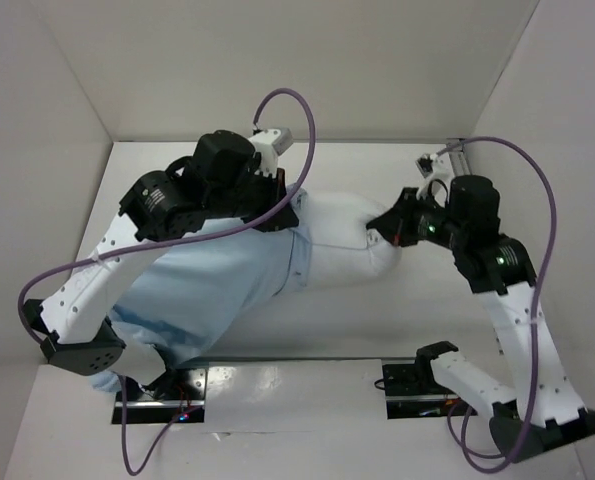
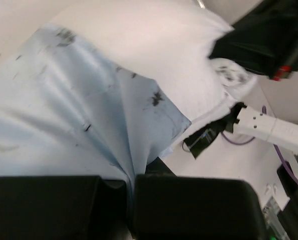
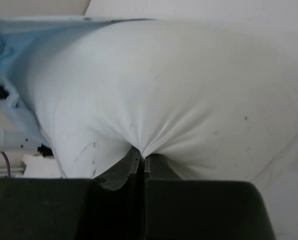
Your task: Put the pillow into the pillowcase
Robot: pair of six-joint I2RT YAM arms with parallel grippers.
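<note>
- Pillow (image 1: 349, 242): held up above the tabletop (image 1: 397, 320), its left part sleeved and its right end bare.
- Pillowcase (image 1: 212, 275): light blue and wrinkled, its mouth around the pillow; depth perhaps half, as the left arm hides the edge.
- Left gripper (image 2: 131, 180): clamped on a fold of the pillowcase mouth.
- Right gripper (image 3: 141, 161): pinched tight on the pillow's end fabric.
- Step: insertion, judged midway.
- Next: push the pillow leftward while drawing the mouth over it.

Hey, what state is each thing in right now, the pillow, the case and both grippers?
pillow: partly inside the pillowcase, one end sticking out bare.
pillowcase: wrinkled, drawn partway over the pillow.
left gripper: shut on the pillowcase fabric.
right gripper: shut on the pillow's bare end.
</note>
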